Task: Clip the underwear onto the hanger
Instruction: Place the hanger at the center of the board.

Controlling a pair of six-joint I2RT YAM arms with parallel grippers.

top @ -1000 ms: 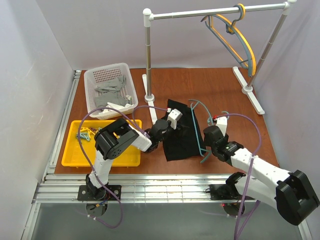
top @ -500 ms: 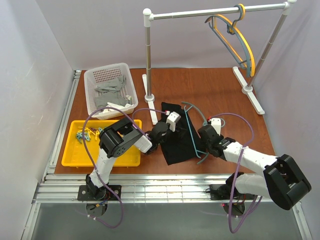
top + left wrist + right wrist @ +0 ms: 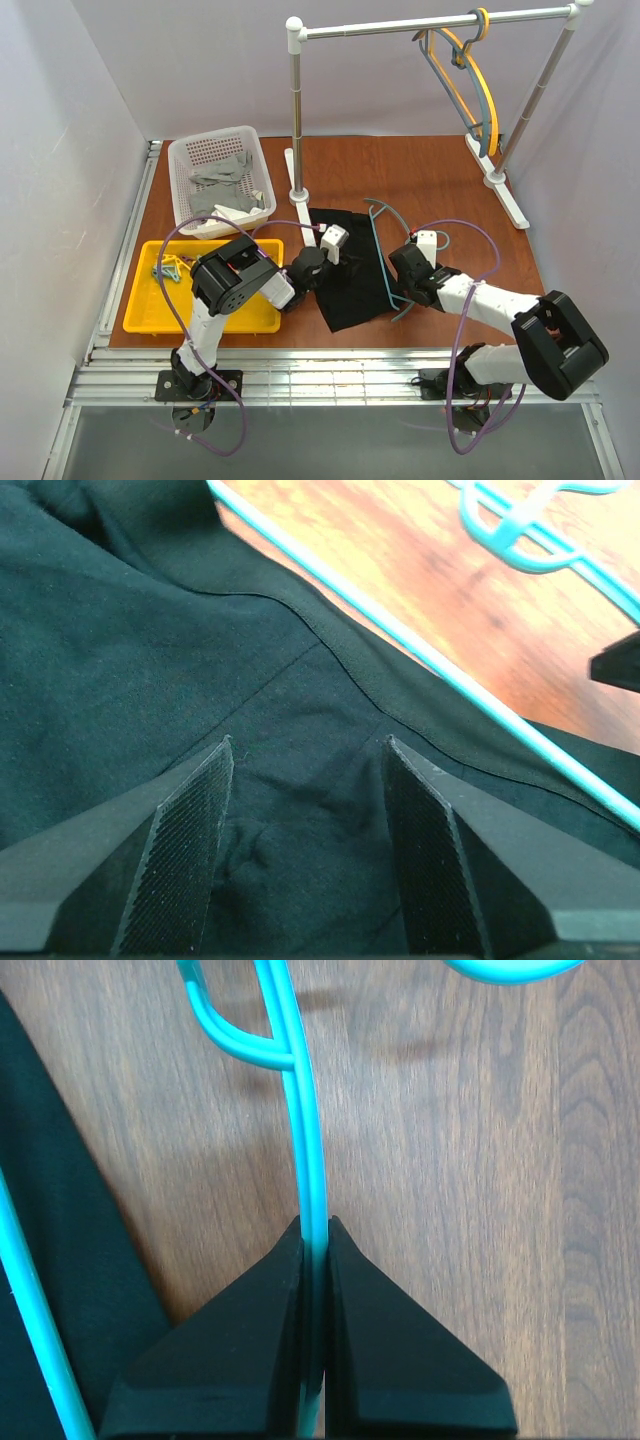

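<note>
The small black soft fabric underwear (image 3: pixel 350 280) lies flat on the brown wooden tabletop (image 3: pixel 440 180) at the centre of the top view. The thin teal plastic hanger (image 3: pixel 308 1130) is laid across its right edge. The right arm's fingers (image 3: pixel 240 1350) are clamped shut on one hanger rod (likely to pin the frame in place). The left arm's fingers (image 3: pixel 190 850) stand spread apart over the dark cloth, gripping nothing, dragging it left, away from the hanger's bar

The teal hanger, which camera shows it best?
Top external: the hanger shows nearly whole, its frame lying over the underwear. Left wrist shows only part of it; right wrist shows only the rod pinched in the right end effector and pieces of the rest.
</note>
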